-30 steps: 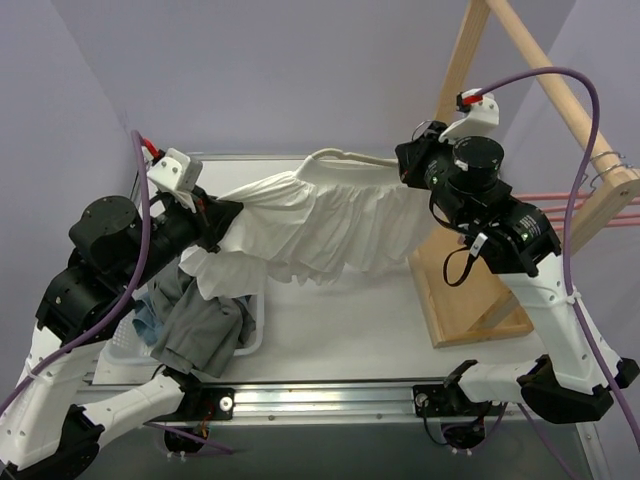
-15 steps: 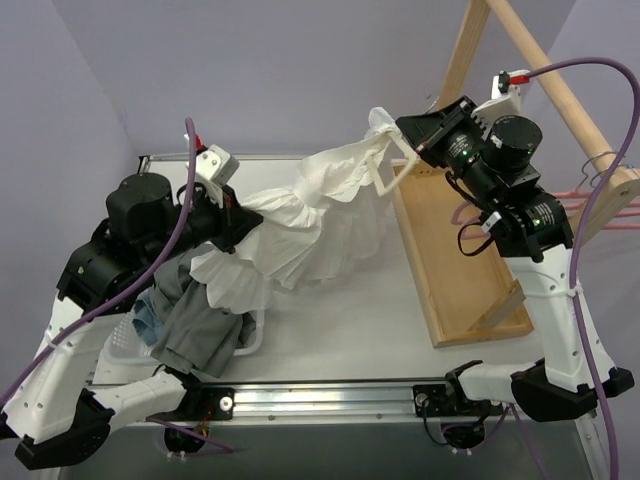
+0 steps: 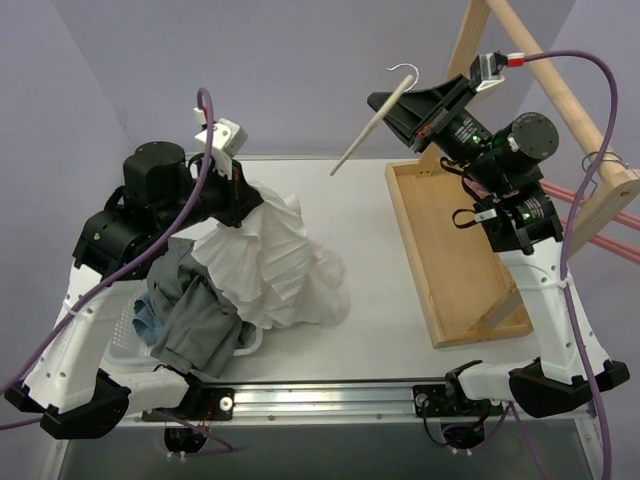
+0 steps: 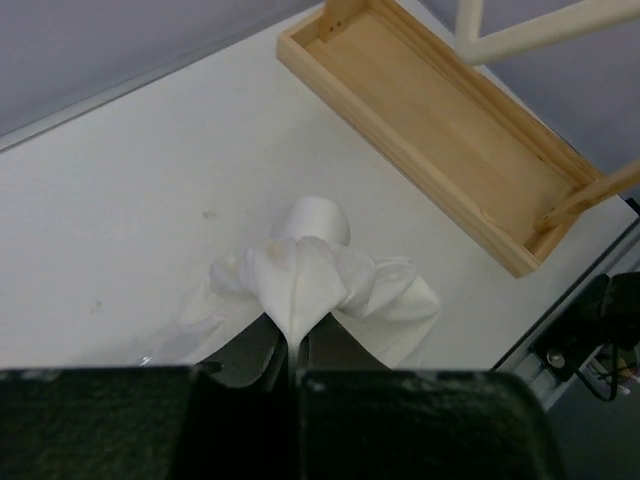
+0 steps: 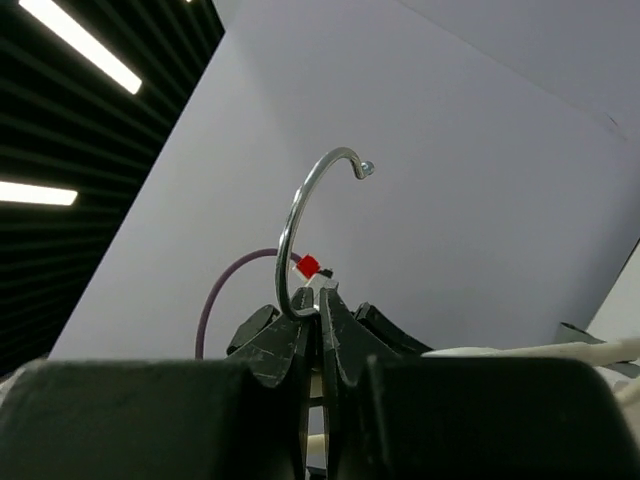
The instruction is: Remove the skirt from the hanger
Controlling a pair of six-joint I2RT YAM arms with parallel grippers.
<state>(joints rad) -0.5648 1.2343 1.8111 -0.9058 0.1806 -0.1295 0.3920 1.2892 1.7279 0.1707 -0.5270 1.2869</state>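
Note:
The white pleated skirt (image 3: 275, 265) hangs from my left gripper (image 3: 243, 197), which is shut on a fold of it; its lower part hangs free above the table. In the left wrist view the skirt (image 4: 310, 275) bulges out from between the closed jaws. My right gripper (image 3: 385, 102) is raised high and shut on the neck of the bare cream hanger (image 3: 362, 138), free of the skirt. Its metal hook (image 5: 305, 220) rises from between the jaws in the right wrist view.
A white basket (image 3: 125, 345) with grey and blue clothes (image 3: 195, 320) sits at the left front. A wooden tray base (image 3: 455, 260) and a wooden rack frame (image 3: 545, 75) with pink rods stand at the right.
The skirt has slid off the hanger and now hangs in the air from my left gripper. My right gripper has lifted the bare hanger up.

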